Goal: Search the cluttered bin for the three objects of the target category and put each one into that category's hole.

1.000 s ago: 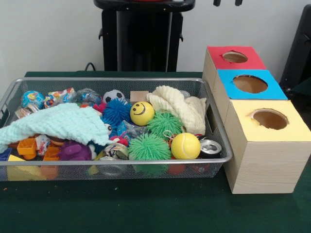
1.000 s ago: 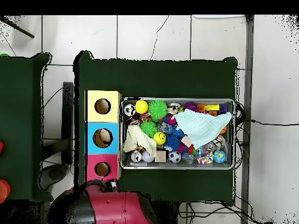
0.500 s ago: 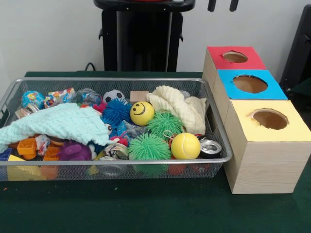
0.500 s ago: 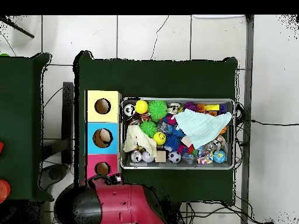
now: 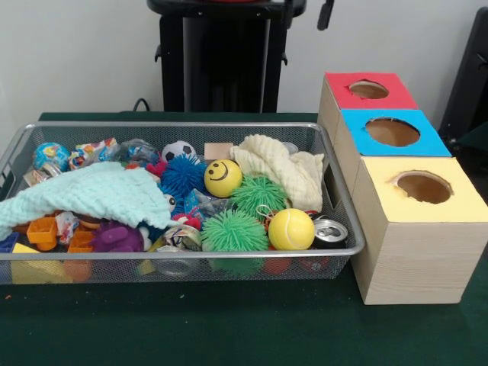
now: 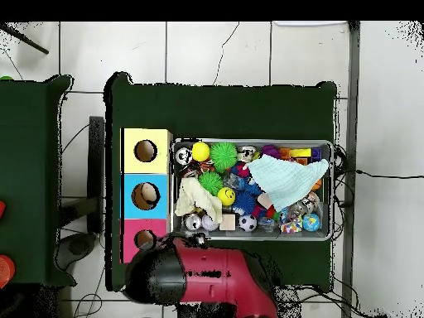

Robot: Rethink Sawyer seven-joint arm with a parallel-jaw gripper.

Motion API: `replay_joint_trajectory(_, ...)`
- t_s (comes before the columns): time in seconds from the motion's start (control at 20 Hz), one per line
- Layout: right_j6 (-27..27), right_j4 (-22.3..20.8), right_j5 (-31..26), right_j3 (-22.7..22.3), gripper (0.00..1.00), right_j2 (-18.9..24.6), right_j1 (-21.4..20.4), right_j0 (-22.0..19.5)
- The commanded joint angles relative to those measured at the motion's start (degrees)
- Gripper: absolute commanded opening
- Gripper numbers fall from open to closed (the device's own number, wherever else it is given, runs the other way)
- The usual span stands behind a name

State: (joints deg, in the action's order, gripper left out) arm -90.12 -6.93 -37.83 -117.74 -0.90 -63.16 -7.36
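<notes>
Swinging toward the bin (image 6: 328, 147), arm (image 6: 207, 281) at the bottom of the overhead; front shows gripper (image 5: 306, 14) tips parted, empty.

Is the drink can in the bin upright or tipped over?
Upright, as far as shows: the can stands in the bin's corner nearest the yellow box, its silver top with the pull tab facing up, beside the tennis ball.
</notes>
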Motion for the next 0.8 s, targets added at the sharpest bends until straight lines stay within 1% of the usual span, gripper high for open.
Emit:
replay_joint_trajectory(0.05,8.42,-4.4,-3.78,4.52,1.0,6.94,4.21,-6.17)
replay_joint_trajectory(0.1,8.59,-5.16,-2.63,5.41,1.0,7.56,5.31,-6.86)
replay_joint_trajectory(0.2,8.52,-6.06,-2.25,6.76,1.0,8.43,6.5,-7.84)
replay_joint_trajectory(0.35,7.9,-7.36,-1.72,7.95,1.0,9.46,7.53,-8.81)
replay_joint_trajectory(0.4,7.57,-7.98,-0.46,8.67,1.0,9.8,8.67,-9.3)
replay_joint_trajectory(0.5,7.27,-8.96,1.97,9.27,1.0,10.73,10.43,-10.47)
replay_joint_trajectory(0.8,5.82,-12.1,4.24,10.83,1.0,12.16,13.06,-12.17)
